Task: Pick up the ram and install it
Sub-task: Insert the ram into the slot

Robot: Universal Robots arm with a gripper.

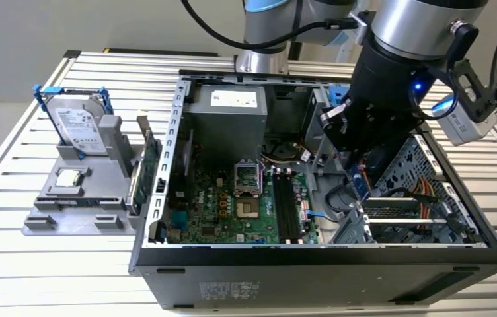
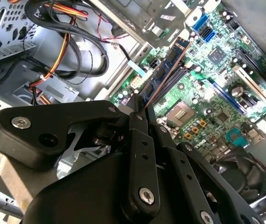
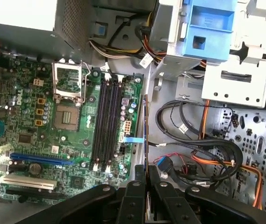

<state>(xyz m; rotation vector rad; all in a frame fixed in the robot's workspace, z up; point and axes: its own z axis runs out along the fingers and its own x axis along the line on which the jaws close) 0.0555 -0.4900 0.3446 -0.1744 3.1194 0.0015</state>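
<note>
On the slatted worktop point(image 1: 19, 264) the open computer case point(image 1: 319, 257) lies; the hand point(image 2: 140, 112) pinches the ram point(image 2: 163, 72) edge-on off to one side of the motherboard's memory slots point(image 3: 106, 123); best bring it square over a slot.

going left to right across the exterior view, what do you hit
Hard drive in its stand → upright green card → case wall → cpu socket → ram slots → arm → side camera.
</note>
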